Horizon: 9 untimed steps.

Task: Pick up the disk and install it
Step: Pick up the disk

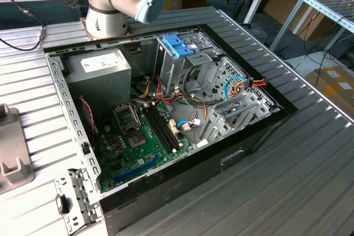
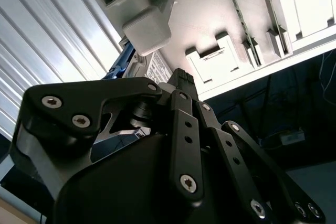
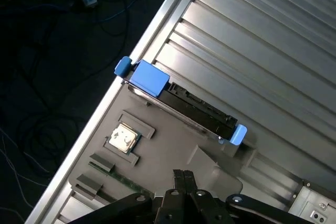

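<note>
I am at the pick-up step, and nothing is grasped yet. The gripper (image 3: 182,178) hangs above the grey holder tray (image 3: 168,148). As far as I can judge from both wrist views, its fingertips are closed together with nothing between them.

The disk (image 3: 184,106) stands on its long edge in a slot along the side of the tray that meets the ribbed tabletop (image 3: 262,40). It has a blue rail on each end, and one of those ends reaches the tabletop's outer edge. In the second wrist view its white label (image 2: 157,66) shows just past the fingertips. A small processor chip (image 3: 124,138) lies in a recess of the same tray, nearer the tabletop's edge than the disk.

In the exterior view the open computer case (image 1: 221,158) lies in the middle of the tabletop, well apart from the tray. A blue latch (image 1: 180,45) sits on top of its drive cage.

By my reading, a grasp from here calls for three things. The fingers must spread wider than the disk's thin body. They must be centred over its upper edge, between the two blue rails. The approach must come straight down, so the pads close on the flat faces and not on the plastic.
</note>
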Available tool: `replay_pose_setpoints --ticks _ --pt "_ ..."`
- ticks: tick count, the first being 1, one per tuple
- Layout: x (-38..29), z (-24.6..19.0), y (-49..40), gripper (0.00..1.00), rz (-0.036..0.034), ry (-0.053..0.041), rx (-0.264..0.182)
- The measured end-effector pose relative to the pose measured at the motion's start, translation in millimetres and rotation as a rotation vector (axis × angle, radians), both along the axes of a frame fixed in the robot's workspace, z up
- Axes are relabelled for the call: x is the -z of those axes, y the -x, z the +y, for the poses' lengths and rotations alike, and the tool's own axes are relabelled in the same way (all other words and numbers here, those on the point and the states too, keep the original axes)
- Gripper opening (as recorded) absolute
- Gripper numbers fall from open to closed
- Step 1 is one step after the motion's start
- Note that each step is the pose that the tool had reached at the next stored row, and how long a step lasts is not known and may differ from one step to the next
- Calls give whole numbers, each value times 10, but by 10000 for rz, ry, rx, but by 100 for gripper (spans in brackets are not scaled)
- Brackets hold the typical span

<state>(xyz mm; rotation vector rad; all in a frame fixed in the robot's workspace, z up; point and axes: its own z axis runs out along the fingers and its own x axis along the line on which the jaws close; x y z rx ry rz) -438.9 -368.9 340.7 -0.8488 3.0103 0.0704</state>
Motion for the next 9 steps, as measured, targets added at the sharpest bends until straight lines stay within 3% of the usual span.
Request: replay_pose_setpoints --ticks 9 --pt "0 0 0 10 0 0 -637"
